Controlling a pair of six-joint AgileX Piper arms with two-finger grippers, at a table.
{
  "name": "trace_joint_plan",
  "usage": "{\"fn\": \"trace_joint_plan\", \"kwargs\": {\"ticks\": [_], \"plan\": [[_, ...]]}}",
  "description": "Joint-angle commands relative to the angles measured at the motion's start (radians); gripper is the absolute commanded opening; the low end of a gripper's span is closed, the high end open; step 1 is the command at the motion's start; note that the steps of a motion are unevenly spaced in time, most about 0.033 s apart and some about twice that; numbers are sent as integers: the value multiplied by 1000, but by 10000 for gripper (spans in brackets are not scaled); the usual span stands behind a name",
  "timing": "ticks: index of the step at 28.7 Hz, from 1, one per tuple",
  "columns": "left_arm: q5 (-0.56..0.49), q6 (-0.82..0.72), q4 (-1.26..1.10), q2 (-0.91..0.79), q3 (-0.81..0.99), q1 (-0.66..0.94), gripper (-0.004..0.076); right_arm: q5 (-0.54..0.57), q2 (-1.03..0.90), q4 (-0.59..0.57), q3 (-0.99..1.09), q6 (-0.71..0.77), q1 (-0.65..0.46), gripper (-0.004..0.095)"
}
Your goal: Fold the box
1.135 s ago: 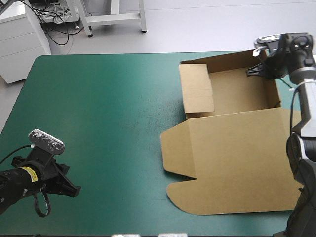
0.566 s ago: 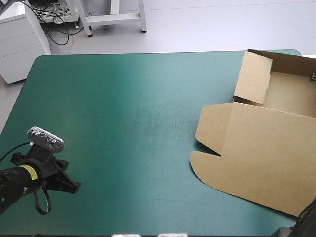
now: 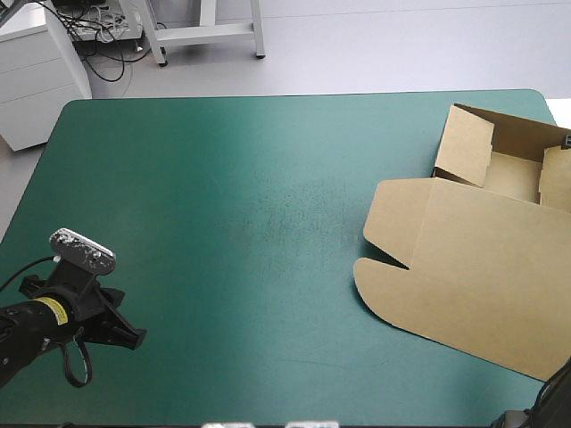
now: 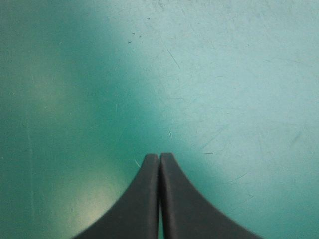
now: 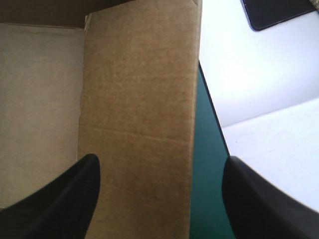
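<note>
The left gripper [image 4: 159, 158] is closed on nothing. Its black fingers [image 4: 142, 204] are pressed into one arch, with only the teal-green cover [image 4: 209, 74] ahead of and under them. It sits well apart from the box [image 3: 482, 236], so it can't steady anything.

The box lies on the table's right side, running out of the high view. The right gripper [image 5: 162, 160] holds nothing either, and its fingers stand wide apart with a raised side panel [image 5: 139, 89] between them. The table's right edge is just beside that panel.

That is the main risk, I judge: a sideways nudge from these jaws could slide the unrestrained box over the edge. Closing off the crease could also buckle the board.

The box is plain brown board. Its tray [image 3: 513, 174] is open with its walls up and two flaps leaning inward. The lid [image 3: 473, 299] lies flat, with rounded corners and a notch.
</note>
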Motion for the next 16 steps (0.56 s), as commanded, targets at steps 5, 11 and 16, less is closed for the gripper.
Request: {"fn": "trace_joint_plan", "kwargs": {"ticks": [5,11,16], "plan": [[-50,-11,4,-3,-24,-4,-32,3,-246,122,-31,-26,-9,626],[-50,-11,1,-3,-24,-4,-32,3,-362,321,-31,-52,-6,313],[-58,-11,-13,-3,-24,-4,-32,3,-452,378,-16,-64,23,-10]]}}
